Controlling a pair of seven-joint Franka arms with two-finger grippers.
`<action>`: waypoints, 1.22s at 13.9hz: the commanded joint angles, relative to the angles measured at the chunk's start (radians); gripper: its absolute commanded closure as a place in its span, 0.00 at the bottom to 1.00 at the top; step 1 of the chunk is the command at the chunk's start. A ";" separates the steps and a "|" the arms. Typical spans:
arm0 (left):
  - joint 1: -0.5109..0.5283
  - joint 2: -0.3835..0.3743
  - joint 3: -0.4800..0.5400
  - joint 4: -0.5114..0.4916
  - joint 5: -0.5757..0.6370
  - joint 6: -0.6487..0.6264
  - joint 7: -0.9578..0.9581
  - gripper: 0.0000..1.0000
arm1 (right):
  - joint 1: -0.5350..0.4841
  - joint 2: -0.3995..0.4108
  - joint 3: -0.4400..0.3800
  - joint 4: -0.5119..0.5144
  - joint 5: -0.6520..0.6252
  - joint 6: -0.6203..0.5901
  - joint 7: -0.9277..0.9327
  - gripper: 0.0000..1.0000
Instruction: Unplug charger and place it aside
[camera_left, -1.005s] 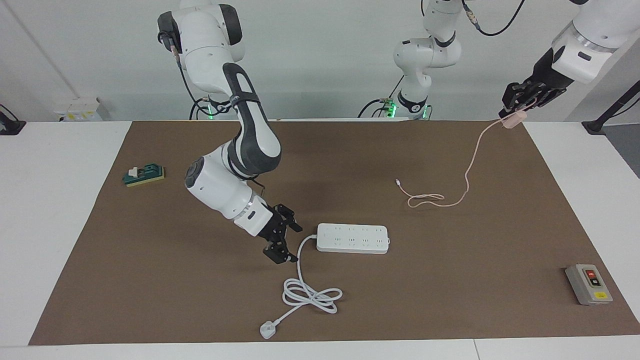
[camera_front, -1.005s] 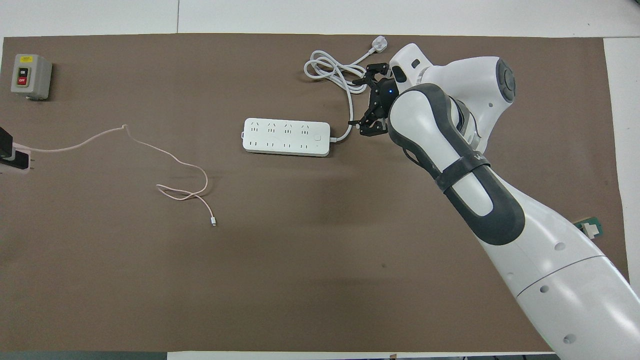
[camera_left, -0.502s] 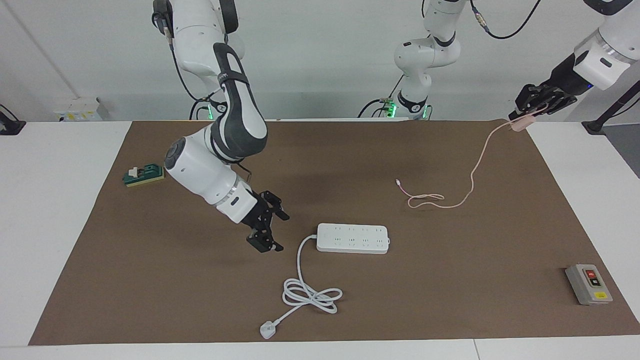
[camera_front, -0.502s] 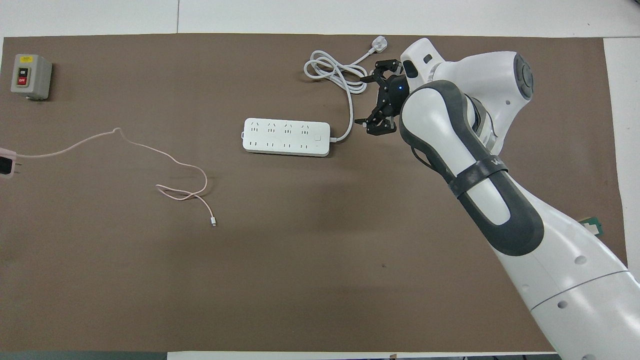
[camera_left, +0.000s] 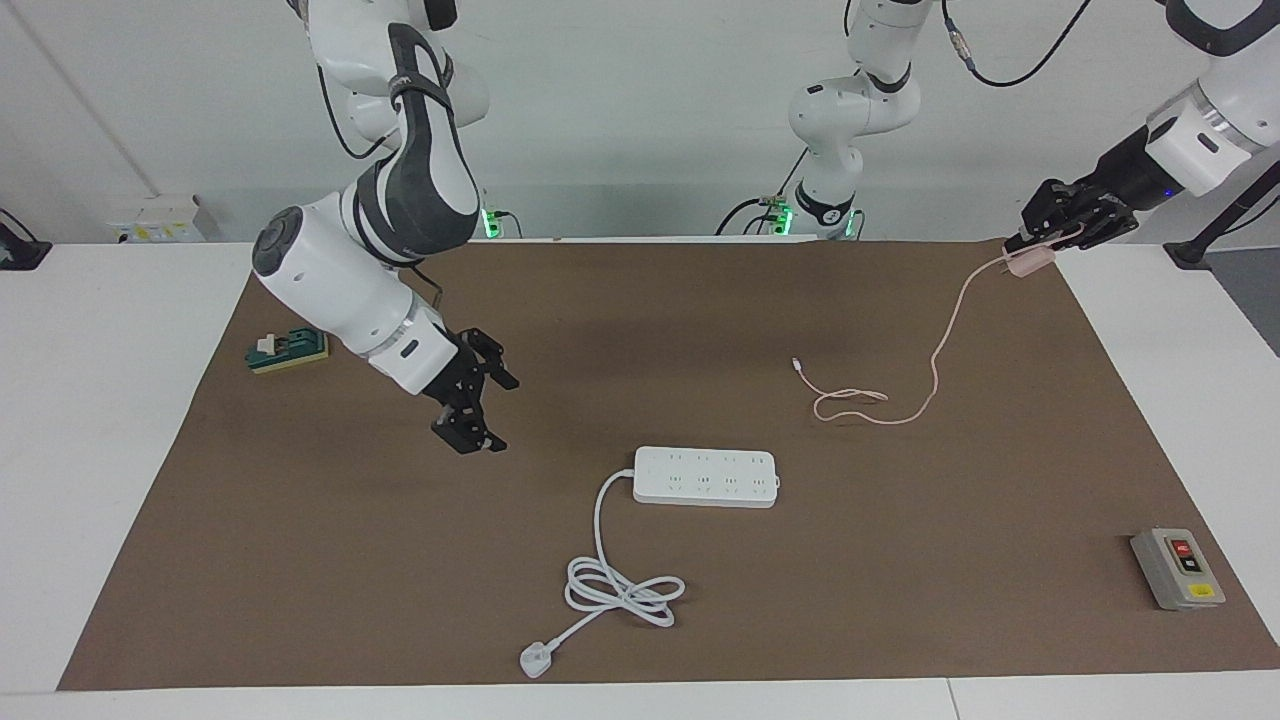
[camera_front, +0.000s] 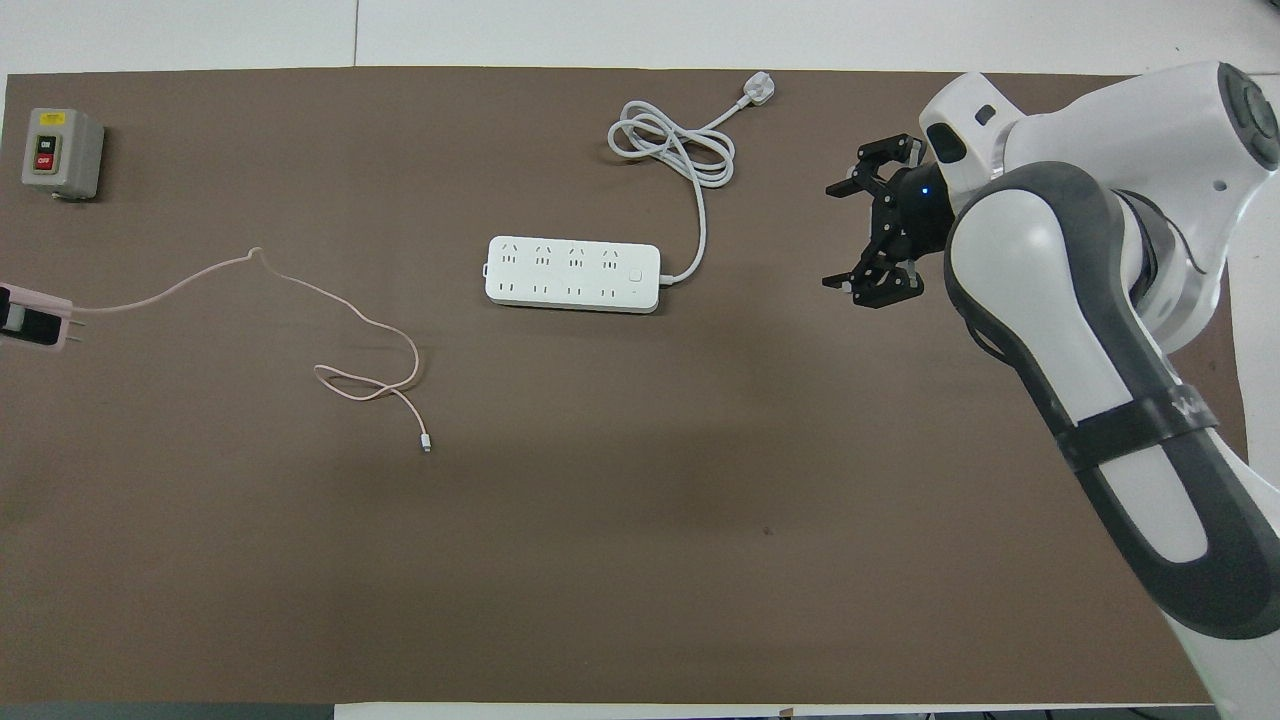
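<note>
Already unplugged: small pale pink cube charger (camera_left: 1030, 263) held up by closed left claw (camera_left: 1050, 238), over mat corner at left arm's end, for setting aside
Right claw (camera_left: 470, 420): spread open, empty, over mat
Count: one white power strip (camera_left: 706, 476); one charger; two claws

Facing view: set high across the desk (camera_left: 120, 420), looking back at the robots, quite far off.
Overhead view: set high above the robots' end, looking steeply down and forward.
Shared part: the brown mat (camera_left: 700, 600) and power strip (camera_left: 706, 477) (camera_front: 572, 273) are seen in both, half a turn apart.
</note>
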 joint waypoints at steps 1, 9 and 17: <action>0.047 -0.034 -0.007 -0.083 -0.064 0.039 0.056 1.00 | -0.039 -0.096 0.003 -0.036 -0.096 -0.070 0.113 0.00; 0.110 -0.034 -0.004 -0.259 -0.198 0.128 0.252 1.00 | -0.066 -0.205 -0.024 0.020 -0.450 -0.274 0.633 0.00; 0.159 -0.009 -0.004 -0.374 -0.306 0.209 0.375 1.00 | -0.072 -0.255 -0.011 0.015 -0.479 -0.359 1.241 0.00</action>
